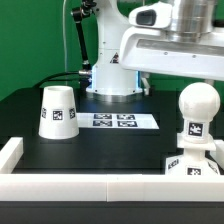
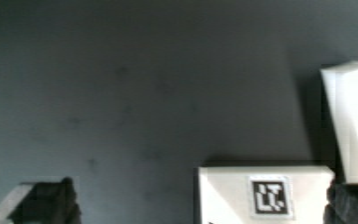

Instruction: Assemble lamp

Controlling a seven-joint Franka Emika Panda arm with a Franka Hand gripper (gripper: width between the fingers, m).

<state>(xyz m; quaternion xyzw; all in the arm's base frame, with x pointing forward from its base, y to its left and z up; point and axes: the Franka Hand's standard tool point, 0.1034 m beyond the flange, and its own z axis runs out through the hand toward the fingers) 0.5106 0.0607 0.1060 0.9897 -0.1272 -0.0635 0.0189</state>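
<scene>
The white plastic ball-shaped bulb with its tagged neck point(image 1: 197, 112) stands upright on the low square white plastic base point(image 1: 196, 166) at the exterior view's right, so the bulb step looks done, though whether the neck is fully seated I cannot tell. The white cup-like tapered plastic shade point(image 1: 57, 112) rests mouth-down on the black table point(image 1: 110, 150), well apart at the exterior view's left, near the flat white marker board point(image 1: 117, 122). The next move, by my judgement, is to fetch the shade: travel across, grip its sloped wall squarely, and turn it as needed before lowering it over the bulb. In the wrist view the two-finger gripper point(image 2: 197, 203) has its dark fingertips point(image 2: 39, 203) wide apart, clamping nothing, with a tagged white part between them.
</scene>
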